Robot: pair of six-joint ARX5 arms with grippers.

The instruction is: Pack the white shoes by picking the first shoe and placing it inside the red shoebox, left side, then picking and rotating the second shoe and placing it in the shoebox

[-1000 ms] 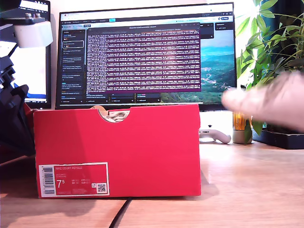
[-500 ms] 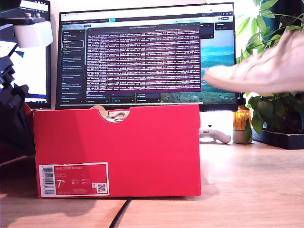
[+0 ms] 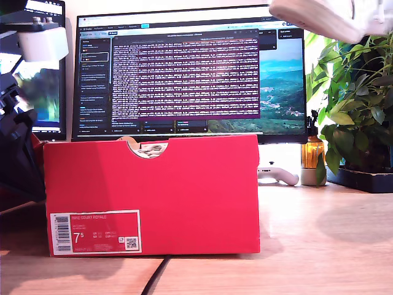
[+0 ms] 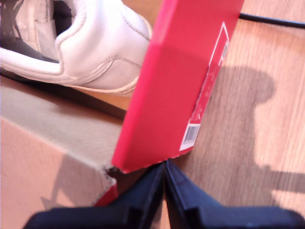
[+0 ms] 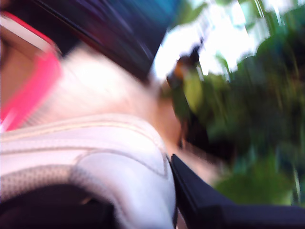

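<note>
One white shoe [image 4: 90,47] is lying inside the red shoebox [image 3: 153,193], its heel resting close to the box wall; the box is standing on the wooden desk [image 3: 319,246] with its barcode label [image 3: 95,232] facing the exterior camera. My first gripper [image 4: 164,191] is hovering just outside a box corner, its dark fingers pressed together on nothing. A second white shoe [image 3: 328,18] is hanging high at the exterior view's right, above the monitor [image 3: 187,74] and the plant [image 3: 356,104]. My second gripper [image 5: 174,191] is clamping that shoe's collar.
</note>
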